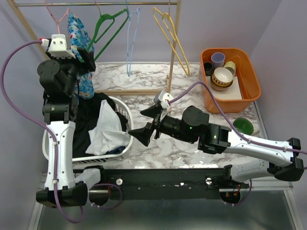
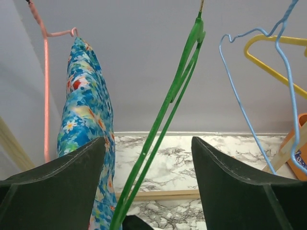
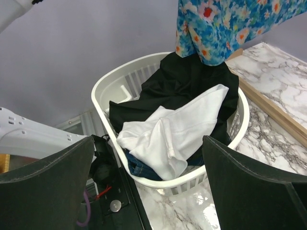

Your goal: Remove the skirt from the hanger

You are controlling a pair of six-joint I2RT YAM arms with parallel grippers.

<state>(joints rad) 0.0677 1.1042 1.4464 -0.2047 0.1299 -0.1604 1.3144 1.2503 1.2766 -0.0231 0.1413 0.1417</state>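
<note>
Starting nearest the bases: noting white basket (image 3: 98,93), holding black cloth heaped inside and covering part of the rim. Seeing a white garment (image 3: 168,136) lying on top of black cloth, also inside basket. Finding no hanger in or on that cloth.

Logging right gripper (image 1: 144,123) just right of basket, pointing at it, holding its jaws wide apart, gripping nothing.

Going farther: logging left gripper (image 1: 86,56) raised above and behind basket, jaws likewise apart and clamping nothing. Looking through that gap at the green hanger (image 2: 163,120), not touching it. Not able to tell whether brushing the floral skirt (image 1: 79,33) just beside it.

Farthest out: finding a hanger (image 1: 130,43), light blue, dangling bare from the rail (image 1: 96,4) behind and right of basket, between green hanger and yellow hanger (image 1: 172,38), well apart from skirt.

Judging task still under way: skirt still on pink hanger. Reckoning more left than only drawing both grippers back from basket and rail.
</note>
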